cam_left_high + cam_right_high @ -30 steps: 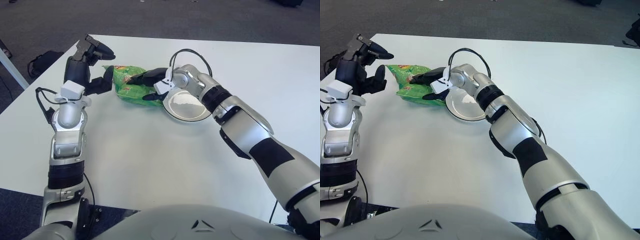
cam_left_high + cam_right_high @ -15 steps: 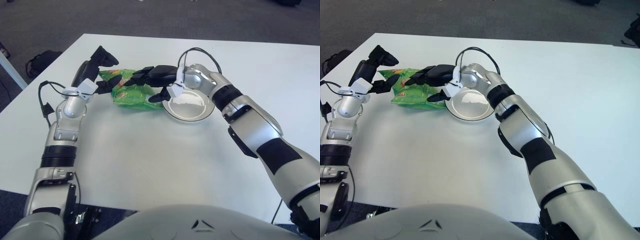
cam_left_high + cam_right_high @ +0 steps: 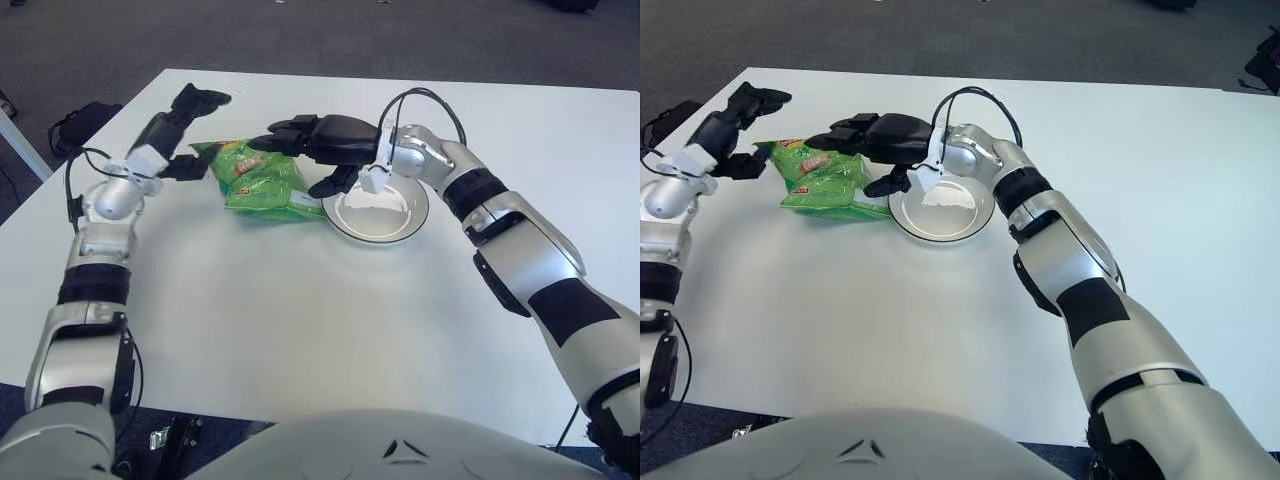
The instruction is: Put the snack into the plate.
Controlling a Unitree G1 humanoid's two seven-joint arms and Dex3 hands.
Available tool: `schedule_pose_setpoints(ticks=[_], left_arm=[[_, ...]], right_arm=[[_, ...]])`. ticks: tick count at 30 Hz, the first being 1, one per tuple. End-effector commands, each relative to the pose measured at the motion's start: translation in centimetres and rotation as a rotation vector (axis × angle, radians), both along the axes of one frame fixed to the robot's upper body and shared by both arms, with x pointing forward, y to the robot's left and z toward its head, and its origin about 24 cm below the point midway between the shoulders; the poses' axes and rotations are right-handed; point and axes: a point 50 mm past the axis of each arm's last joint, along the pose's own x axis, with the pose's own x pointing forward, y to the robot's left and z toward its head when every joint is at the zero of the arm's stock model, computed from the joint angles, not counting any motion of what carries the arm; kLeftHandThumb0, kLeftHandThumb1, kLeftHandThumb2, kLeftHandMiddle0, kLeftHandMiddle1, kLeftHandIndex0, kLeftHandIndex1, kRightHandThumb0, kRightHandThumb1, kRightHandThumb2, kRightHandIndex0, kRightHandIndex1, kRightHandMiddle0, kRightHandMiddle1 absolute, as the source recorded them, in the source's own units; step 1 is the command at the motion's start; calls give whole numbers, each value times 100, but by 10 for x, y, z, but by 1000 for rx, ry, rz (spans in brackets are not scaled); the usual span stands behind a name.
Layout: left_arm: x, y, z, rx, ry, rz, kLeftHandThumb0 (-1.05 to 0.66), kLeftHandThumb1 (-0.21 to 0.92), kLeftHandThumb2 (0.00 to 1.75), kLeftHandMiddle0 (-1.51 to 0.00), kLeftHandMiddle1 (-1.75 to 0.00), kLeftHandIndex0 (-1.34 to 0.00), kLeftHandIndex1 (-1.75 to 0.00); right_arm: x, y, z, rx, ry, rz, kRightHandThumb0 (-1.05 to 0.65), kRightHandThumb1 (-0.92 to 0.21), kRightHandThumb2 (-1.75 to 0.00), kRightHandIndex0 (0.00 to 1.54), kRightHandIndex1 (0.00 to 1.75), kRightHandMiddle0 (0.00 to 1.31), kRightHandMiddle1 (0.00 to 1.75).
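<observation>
One green snack bag (image 3: 258, 182) lies on the one white table (image 3: 300, 320), left of the one round plate (image 3: 377, 212). Two robot hands show: the left hand (image 3: 180, 135) at far left, the right hand (image 3: 320, 150) above the bag.

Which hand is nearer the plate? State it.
Right. The right hand hovers at the plate's left rim, fingers open over the snack bag. The left hand is beyond the bag's far-left side.
</observation>
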Motion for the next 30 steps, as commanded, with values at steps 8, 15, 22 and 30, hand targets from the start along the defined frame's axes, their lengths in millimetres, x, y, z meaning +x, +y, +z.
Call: schedule_pose_setpoints(ticks=[8, 15, 22, 30], left_arm=[[6, 11, 11, -34, 10, -96, -105, 92, 87, 0, -10, 0, -25], [6, 14, 14, 85, -32, -62, -105, 92, 86, -2, -7, 0, -24], [-2, 13, 33, 424, -167, -8, -105, 92, 77, -4, -7, 0, -26], [-9, -10, 52, 799, -256, -44, -105, 92, 36, -9, -6, 0, -26]], right_arm=[[-1, -11, 3, 59, 11, 13, -47, -92, -75, 27, 37, 0, 48], [0, -20, 6, 57, 30, 23, -48, -92, -76, 17, 57, 0, 52], [1, -37, 5, 53, 73, 8, -53, -92, -79, 14, 61, 0, 52], [5, -54, -3, 112, 237, -51, -56, -92, -78, 16, 64, 0, 66]])
